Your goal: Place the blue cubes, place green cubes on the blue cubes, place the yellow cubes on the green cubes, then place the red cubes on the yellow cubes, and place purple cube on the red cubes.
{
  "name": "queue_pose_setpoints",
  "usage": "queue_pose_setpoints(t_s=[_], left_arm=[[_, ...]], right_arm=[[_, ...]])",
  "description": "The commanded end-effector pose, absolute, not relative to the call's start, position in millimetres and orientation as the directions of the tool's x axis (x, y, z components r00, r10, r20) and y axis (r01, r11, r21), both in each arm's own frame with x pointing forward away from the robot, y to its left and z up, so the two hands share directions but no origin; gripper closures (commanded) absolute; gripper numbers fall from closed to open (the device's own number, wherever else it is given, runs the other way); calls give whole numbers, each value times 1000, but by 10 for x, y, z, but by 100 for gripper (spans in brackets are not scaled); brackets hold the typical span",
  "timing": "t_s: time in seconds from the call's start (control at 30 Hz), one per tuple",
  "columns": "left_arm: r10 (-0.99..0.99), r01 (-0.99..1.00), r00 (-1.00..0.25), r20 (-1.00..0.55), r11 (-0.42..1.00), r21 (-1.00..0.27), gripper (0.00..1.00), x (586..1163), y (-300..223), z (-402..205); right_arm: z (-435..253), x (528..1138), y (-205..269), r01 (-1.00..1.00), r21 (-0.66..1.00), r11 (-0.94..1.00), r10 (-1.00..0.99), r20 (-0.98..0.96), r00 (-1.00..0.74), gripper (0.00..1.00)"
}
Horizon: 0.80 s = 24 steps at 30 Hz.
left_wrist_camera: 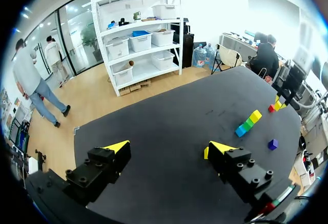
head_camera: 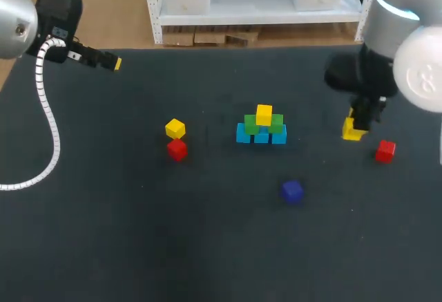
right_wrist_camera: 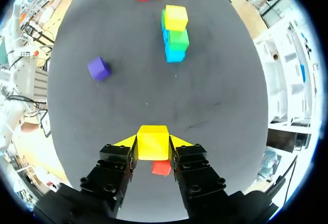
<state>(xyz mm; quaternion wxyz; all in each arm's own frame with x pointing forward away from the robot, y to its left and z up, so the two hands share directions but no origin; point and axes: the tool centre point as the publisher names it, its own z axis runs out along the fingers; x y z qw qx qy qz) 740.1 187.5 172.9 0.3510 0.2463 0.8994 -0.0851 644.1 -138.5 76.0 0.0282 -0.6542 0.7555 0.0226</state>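
The right hand [right_wrist_camera: 153, 146] grips a yellow cube [right_wrist_camera: 152, 138] on the counter's [head_camera: 207, 240] right, well apart from the central blue-green-yellow stack [head_camera: 262, 128], while the left hand [left_wrist_camera: 168, 147] hangs open far left.

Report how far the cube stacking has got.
Done: blue cubes form the base, green cubes sit on them, one yellow cube tops those. In hand: the right gripper is shut on a second yellow cube. Left: a loose yellow cube, two red cubes and the purple cube lie on the table.
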Motion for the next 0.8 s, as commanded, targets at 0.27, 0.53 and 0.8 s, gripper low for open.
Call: queue_pose_setpoints(t_s=[0.27,0.53,0.8], left_arm=[[384,509,-629,-676,861,16,0,7405,1892,1725],[384,509,-629,-676,861,16,0,7405,1892,1725],[384,509,-629,-676,861,16,0,7405,1892,1725]], right_arm=[[845,6754,-931,-997,-28,67,-997,-38,-66,100],[859,6912,-684,-999,-36,34,-998,-47,-32,100],[831,6988,-502,-999,-43,9,-999,-31,-7,100]])
